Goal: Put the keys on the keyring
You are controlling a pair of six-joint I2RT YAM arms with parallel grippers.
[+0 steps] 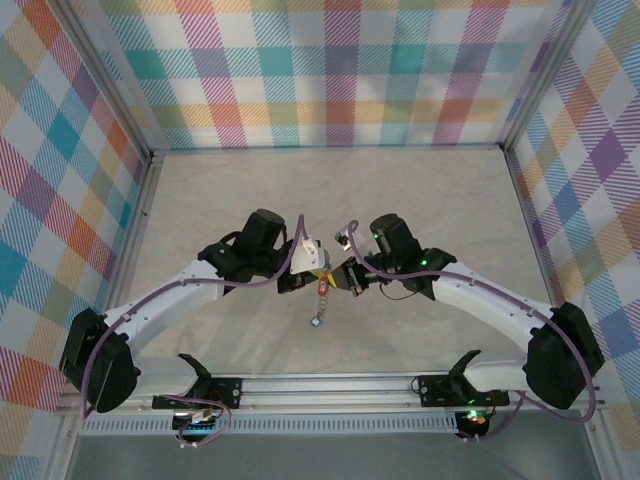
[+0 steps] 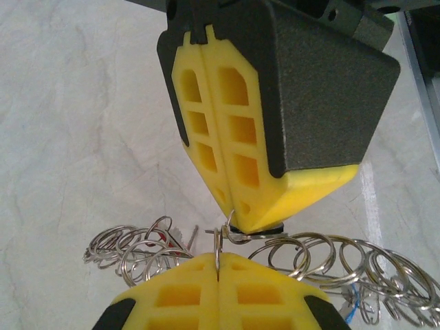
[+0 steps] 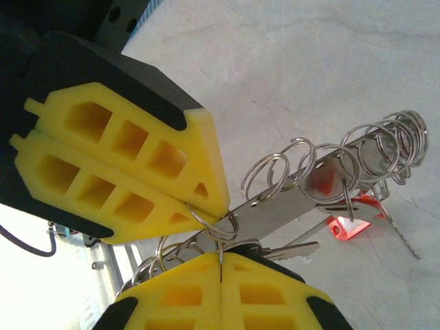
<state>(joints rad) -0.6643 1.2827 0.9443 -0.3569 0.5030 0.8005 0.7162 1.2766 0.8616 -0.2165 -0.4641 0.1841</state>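
Plaid walls (image 1: pixel 340 70) round a pale marbled desk (image 1: pixel 420 200). Arm ends were tip to tip over mid-desk.

Left jaws were closed, with a loop of the keyring (image 2: pixel 218 247) pinched in their seam. Right jaws were closed too, and the right wrist view showed the thin wire running into their seam, just under the left tips. So the keyring sat between the two sets of jaws, gripped from both sides. Its chain (image 1: pixel 318 305) dangled straight below them.

Behind the jaws ran a flat metal strip (image 3: pixel 289 196) with a row of more silvery rings (image 3: pixel 392 141) threaded along it.

The black key (image 3: pixel 289 249) lay right beside the right jaws, with its dark head tucked against their tips. The red key (image 3: pixel 344 225) hung further out beyond the jaws, apparently from one of the rings.

Progress, as a judgement, was about midway. Red key looked already hung, though glare made that unsure. Black key was at the pinch point, but whether its hole had caught the wire could not be told. Left to do: work the black key round the split loop until it hangs free, then release.
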